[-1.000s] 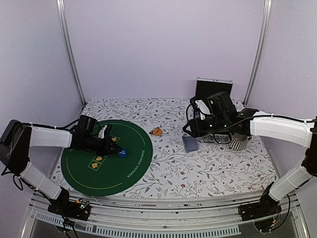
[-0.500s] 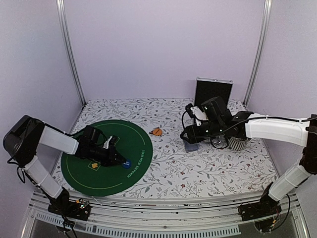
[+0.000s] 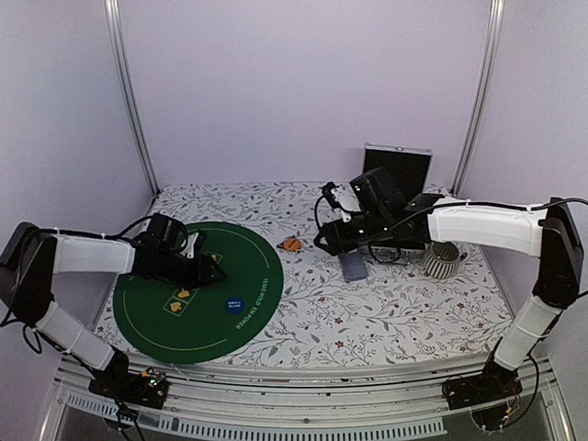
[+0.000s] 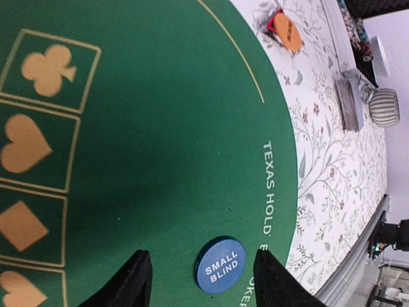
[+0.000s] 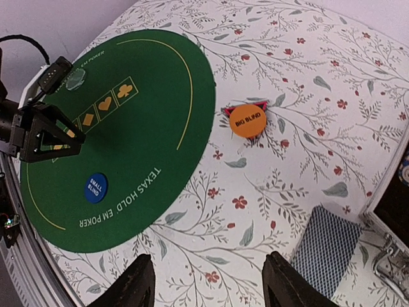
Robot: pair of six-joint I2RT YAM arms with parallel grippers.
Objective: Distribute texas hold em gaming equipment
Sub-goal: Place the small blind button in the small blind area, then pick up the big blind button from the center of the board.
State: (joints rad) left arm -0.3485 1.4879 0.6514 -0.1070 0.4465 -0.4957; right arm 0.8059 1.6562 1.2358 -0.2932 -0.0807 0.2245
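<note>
A blue disc (image 3: 234, 305) marked SMALL BLIND lies flat on the round green mat (image 3: 147, 322), near its right rim. My left gripper (image 3: 213, 273) hovers just up-left of it, open and empty. In the left wrist view the blue disc (image 4: 219, 265) shows free between my spread fingers (image 4: 137, 281). An orange BIG BLIND disc (image 3: 291, 244) rests on a red-edged triangular marker (image 5: 227, 110) on the floral cloth. The grey-blue deck of cards (image 3: 352, 266) lies right of it. My right gripper (image 3: 323, 243) hangs open between the orange disc and the deck, holding nothing.
A silver-and-black case (image 3: 397, 165) stands open at the back right, with a ribbed cup (image 3: 443, 261) in front of it. Metal frame posts flank the table. Bare floral cloth (image 3: 367, 322) fills the front right.
My left gripper has opened and let go of the blue disc, which now lies on the mat, and has pulled back up-left. My right arm has swung left towards the orange disc.
</note>
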